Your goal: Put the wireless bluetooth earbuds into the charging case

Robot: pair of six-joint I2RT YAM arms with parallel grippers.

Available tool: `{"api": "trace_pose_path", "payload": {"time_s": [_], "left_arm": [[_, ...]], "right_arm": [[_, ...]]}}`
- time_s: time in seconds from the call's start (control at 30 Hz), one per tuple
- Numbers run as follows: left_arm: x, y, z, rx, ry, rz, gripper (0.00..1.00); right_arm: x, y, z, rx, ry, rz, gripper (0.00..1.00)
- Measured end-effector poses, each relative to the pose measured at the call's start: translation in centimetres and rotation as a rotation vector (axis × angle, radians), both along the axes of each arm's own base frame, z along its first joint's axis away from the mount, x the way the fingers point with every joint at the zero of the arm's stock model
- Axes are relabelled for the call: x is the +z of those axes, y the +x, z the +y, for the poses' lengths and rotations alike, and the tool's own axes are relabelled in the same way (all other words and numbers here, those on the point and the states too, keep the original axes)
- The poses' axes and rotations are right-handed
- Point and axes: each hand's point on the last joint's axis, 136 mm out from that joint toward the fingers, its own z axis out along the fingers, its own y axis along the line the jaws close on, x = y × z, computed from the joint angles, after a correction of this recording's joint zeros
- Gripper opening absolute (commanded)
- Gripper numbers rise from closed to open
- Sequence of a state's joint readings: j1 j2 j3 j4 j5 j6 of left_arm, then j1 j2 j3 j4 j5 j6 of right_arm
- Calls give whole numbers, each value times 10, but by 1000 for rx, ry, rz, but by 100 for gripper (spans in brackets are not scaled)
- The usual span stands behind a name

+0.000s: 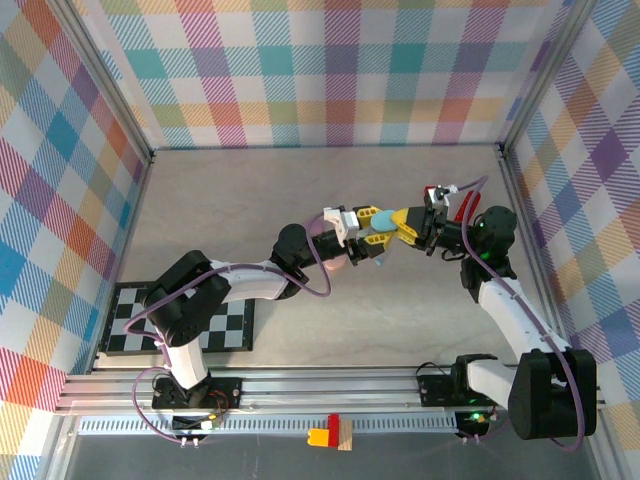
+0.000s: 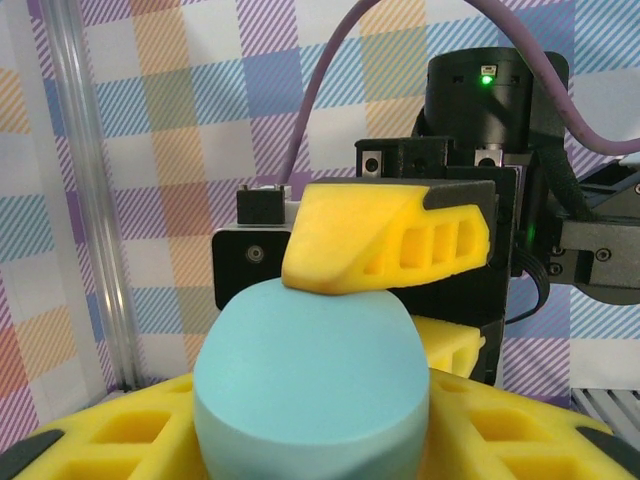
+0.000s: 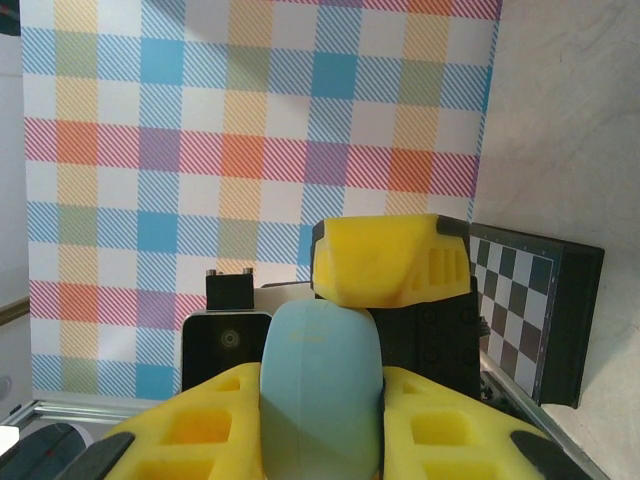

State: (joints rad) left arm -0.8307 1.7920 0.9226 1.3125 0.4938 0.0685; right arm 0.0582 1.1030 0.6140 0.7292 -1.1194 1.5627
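The light blue oval charging case (image 1: pixel 384 251) is held off the table (image 1: pixel 300 170), just right of the middle of the overhead view, where the two pincers meet tip to tip. Its surface looks smooth, and whether its lid is open cannot be told.

The right gripper (image 1: pixel 400 228) stands on the case's right side, its jaws narrowly parted and closed on the case. In the left wrist view one of its yellow fingers (image 2: pixel 390 240) lies flat on top of the case (image 2: pixel 310 390) and the other shows lower right, behind it. The left gripper (image 1: pixel 372 230) stands on the left side and grips the same case crosswise to the other. Its own yellow fingers (image 2: pixel 100 440) flank the case along the bottom of that view. In the right wrist view a left finger (image 3: pixel 390 262) rests on the case's (image 3: pixel 320 385) top, and the right gripper's own fingers (image 3: pixel 205 430) hug it from both sides (so each pair pinches across the other).

Just below the left wrist a small pale pink shape (image 1: pixel 336 264) lies on the table, half behind the purple cable, too hidden to name. A black-and-white checkerboard mat (image 1: pixel 200 325) lies at lower left. On the metal rail (image 1: pixel 300 385) side, at bottom centre, sit a red block (image 1: pixel 333 422) and a yellow block (image 1: pixel 321 437). Plaid walls (image 1: pixel 330 70) close in the table.
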Motion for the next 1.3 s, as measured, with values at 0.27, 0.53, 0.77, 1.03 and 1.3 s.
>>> {"api": "trace_pose_path", "payload": {"time_s": [0.27,0.53,0.77,1.03,1.3], "left_arm": [[0,0,0,-3,0,-2,46],[1,0,-1,-3,0,-2,42],[1,-1,-1,-7,0,-1,47],[1,-1,-1,-8,-1,1,46],[3,-2,-2,-15,-3,-6,50]], "right_arm": [[1,0,0,1,2,-7,8],[1,0,0,0,1,-10,8],[-2,0,0,0,-4,0,8],[-2,0,0,0,-8,-8,8],[1,0,0,0,2,-1,9]]}}
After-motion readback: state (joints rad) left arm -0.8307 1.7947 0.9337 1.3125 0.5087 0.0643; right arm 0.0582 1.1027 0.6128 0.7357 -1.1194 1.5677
